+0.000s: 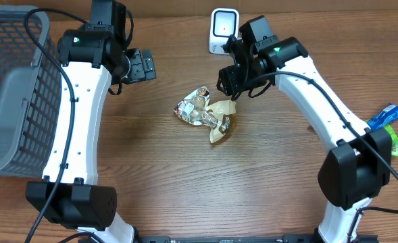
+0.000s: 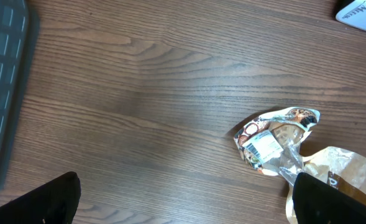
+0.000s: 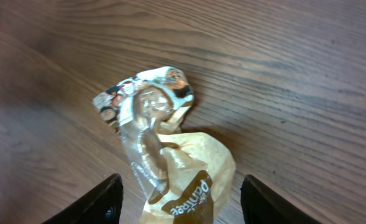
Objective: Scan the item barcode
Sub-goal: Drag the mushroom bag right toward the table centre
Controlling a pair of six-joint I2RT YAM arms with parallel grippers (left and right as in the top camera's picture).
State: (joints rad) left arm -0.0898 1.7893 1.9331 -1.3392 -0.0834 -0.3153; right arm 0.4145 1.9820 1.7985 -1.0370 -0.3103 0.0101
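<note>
The item (image 1: 205, 115) is a crumpled clear and tan snack bag with a printed end, lying on the wooden table at centre. A white barcode label shows on it in the left wrist view (image 2: 266, 146). My right gripper (image 1: 227, 79) hangs just above the bag's far right side. In the right wrist view its fingers (image 3: 102, 202) stand apart on either side of the bag (image 3: 164, 137) without touching it, so the gripper (image 3: 183, 205) is open. My left gripper (image 1: 144, 65) is wide open to the bag's far left, holding nothing (image 2: 186, 205). The white scanner (image 1: 222, 30) stands at the back.
A grey mesh basket (image 1: 9, 101) fills the left edge of the table and shows in the left wrist view (image 2: 2, 93). A blue packet (image 1: 386, 116) and a green one (image 1: 394, 142) lie at the right edge. The scanner's corner (image 2: 360, 12) shows top right.
</note>
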